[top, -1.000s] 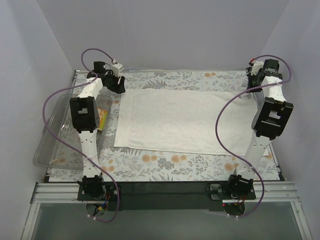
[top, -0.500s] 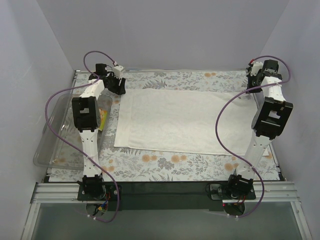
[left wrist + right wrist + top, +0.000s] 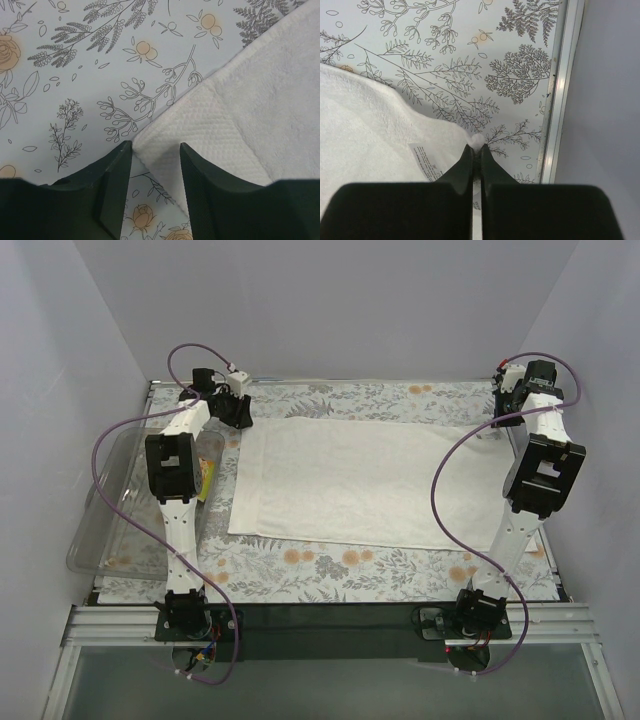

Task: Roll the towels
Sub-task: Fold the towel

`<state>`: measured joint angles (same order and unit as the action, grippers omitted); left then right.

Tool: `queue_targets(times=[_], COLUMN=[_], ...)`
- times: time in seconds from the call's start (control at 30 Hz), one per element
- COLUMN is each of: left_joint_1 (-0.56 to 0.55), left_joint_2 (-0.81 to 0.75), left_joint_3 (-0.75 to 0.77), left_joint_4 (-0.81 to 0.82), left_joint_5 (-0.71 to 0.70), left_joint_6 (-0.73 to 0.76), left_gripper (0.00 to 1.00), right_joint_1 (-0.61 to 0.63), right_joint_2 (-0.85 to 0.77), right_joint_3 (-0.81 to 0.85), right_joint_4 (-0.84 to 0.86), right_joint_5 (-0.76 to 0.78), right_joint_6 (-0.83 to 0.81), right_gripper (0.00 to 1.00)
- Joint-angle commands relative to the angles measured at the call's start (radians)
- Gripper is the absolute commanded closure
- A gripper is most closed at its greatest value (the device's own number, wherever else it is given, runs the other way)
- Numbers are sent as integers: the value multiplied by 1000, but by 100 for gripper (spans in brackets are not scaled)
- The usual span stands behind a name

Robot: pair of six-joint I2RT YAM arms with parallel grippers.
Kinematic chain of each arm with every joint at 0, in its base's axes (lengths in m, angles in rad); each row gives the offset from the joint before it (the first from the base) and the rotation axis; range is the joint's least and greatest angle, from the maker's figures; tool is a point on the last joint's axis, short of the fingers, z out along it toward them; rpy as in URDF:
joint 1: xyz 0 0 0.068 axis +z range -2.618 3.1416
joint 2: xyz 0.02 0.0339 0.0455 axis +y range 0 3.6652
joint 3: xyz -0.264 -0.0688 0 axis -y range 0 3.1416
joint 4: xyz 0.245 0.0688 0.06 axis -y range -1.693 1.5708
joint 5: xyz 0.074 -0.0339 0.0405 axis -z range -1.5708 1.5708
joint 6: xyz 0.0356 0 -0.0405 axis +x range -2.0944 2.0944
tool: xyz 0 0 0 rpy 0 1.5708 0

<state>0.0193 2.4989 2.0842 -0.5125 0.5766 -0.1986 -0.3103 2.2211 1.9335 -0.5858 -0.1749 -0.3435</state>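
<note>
A large plain white towel [image 3: 360,480] lies spread flat on the fern-patterned table covering. My left gripper [image 3: 238,414] is at its far left corner. In the left wrist view the left gripper [image 3: 155,146] stands open, its jaws on either side of the waffle-weave corner of the towel [image 3: 200,125]. My right gripper [image 3: 476,148] is shut on the far right corner of the towel [image 3: 365,125], pinching a small tuft beside the tag [image 3: 426,161]. A small cloth printed orange and green [image 3: 207,476] lies at the left, partly behind the left arm.
A clear plastic bin [image 3: 105,520] overhangs the table's left edge and holds the small cloth. The metal table rim [image 3: 560,100] and the right wall run close beside the right gripper. Purple cables loop off both arms.
The left gripper has edged slightly toward the towel's far left corner. The right arm and the towel have not moved.
</note>
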Motion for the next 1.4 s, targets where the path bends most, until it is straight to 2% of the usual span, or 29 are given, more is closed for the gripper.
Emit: queue_targets(times=[0.0,0.2,0.33,0.37,0.7,1.0,1.37], left_joint_1=[-4,-5,-5,-5,1,13,102], left_joint_2=[8,2,-14,-17,-100,-209,-402], left_joint_3=[16,-12,-32,-32,17,-47,-171], left_joint_4=[3,-18,-18,-18,17,11,-159], left_joint_5=[-1,-31,-1,3,46,106,226], left_joint_6=[-4,25,34,34,36,60,194], left_gripper=[61,76,93,100,100,100,100], right_joint_1=[-6,-4,-6,-4,-6,-7,-35], right_joint_2=[8,11,12,12,-5,-58,-179], right_joint_3=[12,15,10,9,21,4,-82], right_joint_4=[-9,-12,-14,-14,-20,-26,-32], right_joint_5=[2,9,6,6,8,-5,-20], right_joint_6=[5,1,1,1,-15,-43,-81], right_gripper=[99,99,99,99,99,99,99])
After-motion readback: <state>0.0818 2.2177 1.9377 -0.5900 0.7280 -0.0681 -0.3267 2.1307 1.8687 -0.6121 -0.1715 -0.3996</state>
